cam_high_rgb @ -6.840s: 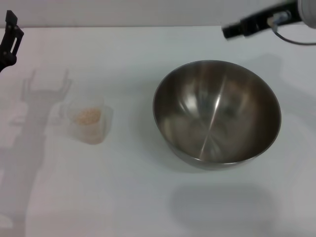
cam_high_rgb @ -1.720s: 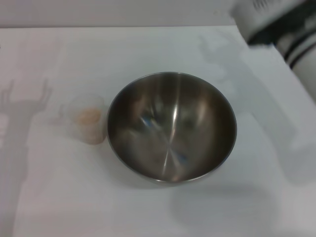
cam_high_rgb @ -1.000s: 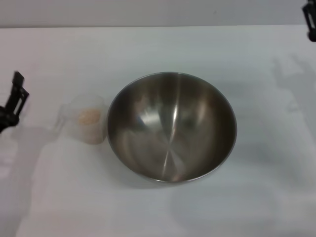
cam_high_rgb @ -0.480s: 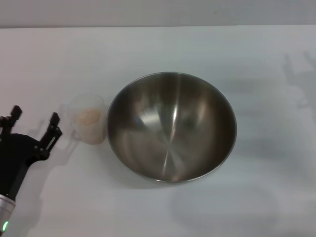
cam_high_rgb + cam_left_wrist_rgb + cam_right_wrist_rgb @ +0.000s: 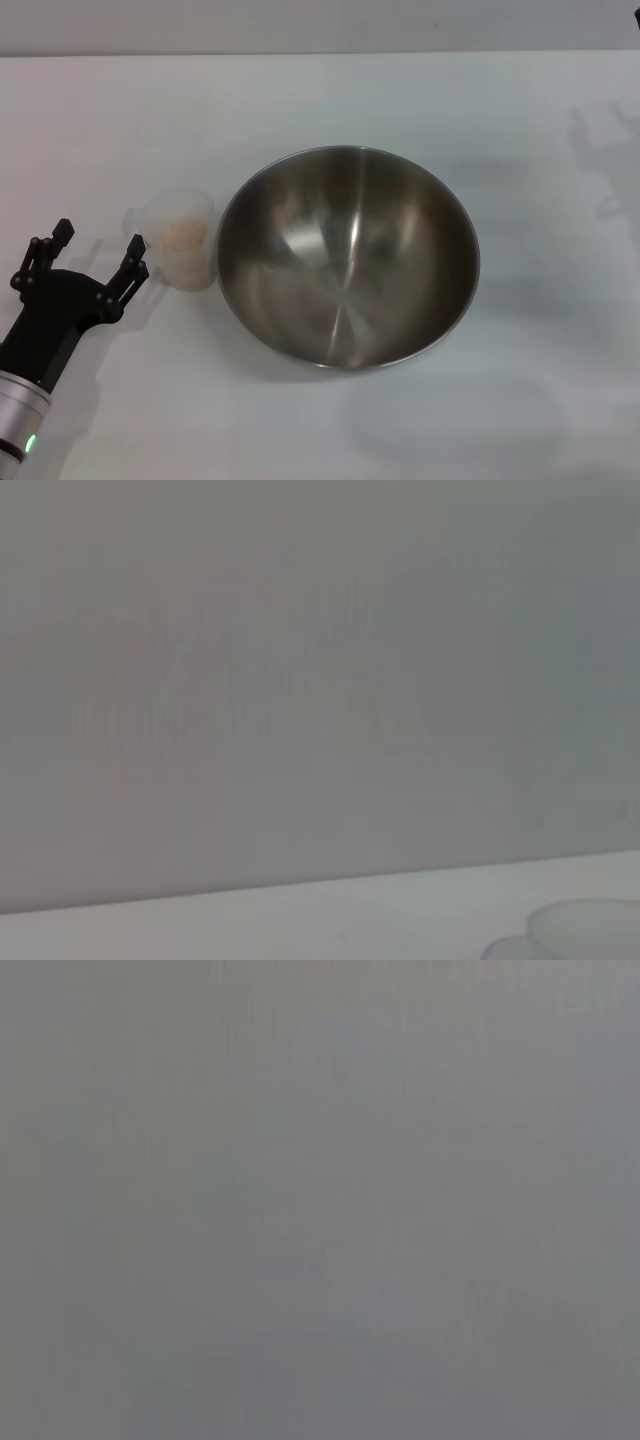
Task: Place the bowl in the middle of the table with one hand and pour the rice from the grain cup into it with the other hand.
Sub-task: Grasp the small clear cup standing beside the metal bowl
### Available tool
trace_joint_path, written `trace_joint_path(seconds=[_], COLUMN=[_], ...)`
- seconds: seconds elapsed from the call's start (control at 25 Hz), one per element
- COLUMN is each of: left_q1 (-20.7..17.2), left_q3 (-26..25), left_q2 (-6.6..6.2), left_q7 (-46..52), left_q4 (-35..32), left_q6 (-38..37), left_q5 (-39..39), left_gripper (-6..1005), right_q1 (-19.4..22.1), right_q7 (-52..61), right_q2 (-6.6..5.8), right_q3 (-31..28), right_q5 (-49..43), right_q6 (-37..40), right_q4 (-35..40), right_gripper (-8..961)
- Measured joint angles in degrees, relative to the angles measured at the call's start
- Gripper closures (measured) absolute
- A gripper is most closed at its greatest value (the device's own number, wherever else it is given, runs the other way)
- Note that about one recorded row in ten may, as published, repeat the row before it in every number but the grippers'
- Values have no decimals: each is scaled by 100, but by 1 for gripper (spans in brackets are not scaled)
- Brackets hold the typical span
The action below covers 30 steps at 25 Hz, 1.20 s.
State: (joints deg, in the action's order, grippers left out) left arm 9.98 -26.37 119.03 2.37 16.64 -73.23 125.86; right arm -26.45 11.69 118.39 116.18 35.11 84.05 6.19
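Note:
The steel bowl (image 5: 348, 258) stands empty at the middle of the white table (image 5: 330, 100). Just left of it, nearly touching its wall, is the translucent grain cup (image 5: 182, 245) with a small heap of rice (image 5: 178, 233) inside. My left gripper (image 5: 98, 245) is open, low at the near left, a short way from the cup's left side, with one fingertip (image 5: 135, 250) close to the cup wall. Nothing is between its fingers. In the left wrist view a pale rounded rim (image 5: 585, 930) that may be the cup shows at one corner. My right gripper is out of view.
A grey wall (image 5: 320, 25) runs along the table's far edge. The right arm's shadow (image 5: 605, 150) falls on the far right of the table. The right wrist view shows only plain grey.
The bowl has been shifted left to the table's middle and the right arm has withdrawn out of view. My left gripper has come in from the left edge and moved closer to the cup.

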Motion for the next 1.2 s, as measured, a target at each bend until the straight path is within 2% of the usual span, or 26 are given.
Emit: trace_joint_path(seconds=[0.76,1.2], left_q1=[482,484], left_q3=[-218,-414], left_q2=[-9,4], left_q7=[-18,16], left_q4=[-187,-102], left_q6=[581,679], left_q5=[-60,-63], left_gripper=[163,164], right_q1=[4,-70], right_q7=[0,-1], right_q2=[18,18], right_q3=[9,16], right_q5=[-14,-13], right_q6=[-40,-149], right_q4=[1,13], right_gripper=[423,422])
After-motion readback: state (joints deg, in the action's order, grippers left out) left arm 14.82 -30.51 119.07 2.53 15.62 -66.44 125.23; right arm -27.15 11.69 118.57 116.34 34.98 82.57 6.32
